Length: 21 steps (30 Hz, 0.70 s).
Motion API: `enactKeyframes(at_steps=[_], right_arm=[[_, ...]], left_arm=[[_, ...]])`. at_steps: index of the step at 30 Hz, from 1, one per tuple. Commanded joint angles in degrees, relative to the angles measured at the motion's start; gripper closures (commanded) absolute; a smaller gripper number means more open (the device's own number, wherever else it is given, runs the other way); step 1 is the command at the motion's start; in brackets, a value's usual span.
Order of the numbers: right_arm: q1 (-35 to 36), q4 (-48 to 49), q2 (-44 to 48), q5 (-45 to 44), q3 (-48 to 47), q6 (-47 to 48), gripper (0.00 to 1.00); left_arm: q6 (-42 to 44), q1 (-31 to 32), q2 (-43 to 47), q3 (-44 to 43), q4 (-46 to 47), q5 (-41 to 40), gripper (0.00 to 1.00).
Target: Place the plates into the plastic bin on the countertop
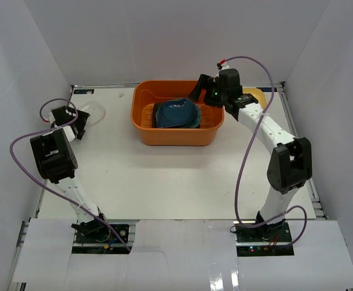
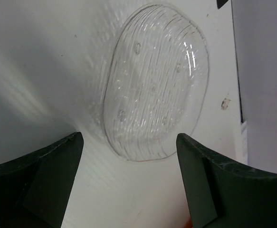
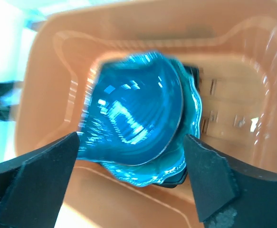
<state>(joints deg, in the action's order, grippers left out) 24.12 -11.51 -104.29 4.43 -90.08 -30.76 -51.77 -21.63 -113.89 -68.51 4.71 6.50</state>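
Observation:
The orange plastic bin [image 1: 145, 128] stands at the back of the white countertop [image 1: 164, 182]. Inside it lies a stack of teal plates [image 1: 176, 114]. In the right wrist view the top teal plate [image 3: 133, 118] is blurred, resting tilted on a scalloped teal plate [image 3: 188, 114] with a dark plate edge under it. My right gripper [image 1: 200, 92] [image 3: 131, 180] hangs open over the bin's right rear, its fingers apart from the plates. A clear ribbed glass plate [image 1: 94, 113] [image 2: 155, 85] lies flat at the far left. My left gripper [image 1: 79, 126] [image 2: 128, 180] is open just short of it.
A yellow plate [image 1: 256, 94] shows partly behind the right arm, right of the bin. White walls enclose the table on three sides. The clear plate lies close to the left wall and the countertop's metal edge [image 2: 238, 95].

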Motion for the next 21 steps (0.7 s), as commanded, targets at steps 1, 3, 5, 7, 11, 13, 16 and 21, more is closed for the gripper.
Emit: enactKeyframes(at_steps=[1,3,5,7,11,13,16,21], right_arm=[[-4.33,1.48,7.34,3.47,1.13,1.41,0.06],[-9.42,2.97,9.97,3.92,5.85,0.18,0.11],[-16.08,5.17,11.21,4.19,9.03,-1.31,0.15],[-20.06,7.02,10.87,1.74,12.98,-2.63,0.16],[-28.06,8.34,3.33,-1.25,11.78,-3.95,0.13],[-29.12,8.26,-1.5,-3.71,8.54,-3.43,0.12],[-30.71,7.47,-5.74,-8.28,5.02,-3.07,0.1],[-33.87,6.24,-13.65,-11.19,-0.61,-3.25,0.09]], left_arm=[[-0.09,-0.08,-4.06,-1.36,-3.39,-0.96,0.1],[-0.09,0.01,-5.2,-2.41,-3.39,-1.05,0.17],[0.0,0.09,-5.82,-3.12,-3.3,-1.32,0.32],[0.09,0.01,-6.52,-3.47,-3.3,-1.75,0.41],[1.14,0.01,-7.4,-4.35,-3.65,-2.55,0.79],[1.67,0.01,-7.49,-4.7,-3.92,-2.81,1.0],[2.46,0.01,-6.44,-4.36,-3.4,-1.24,1.0],[0.53,1.14,4.18,0.56,1.79,5.71,1.0]])
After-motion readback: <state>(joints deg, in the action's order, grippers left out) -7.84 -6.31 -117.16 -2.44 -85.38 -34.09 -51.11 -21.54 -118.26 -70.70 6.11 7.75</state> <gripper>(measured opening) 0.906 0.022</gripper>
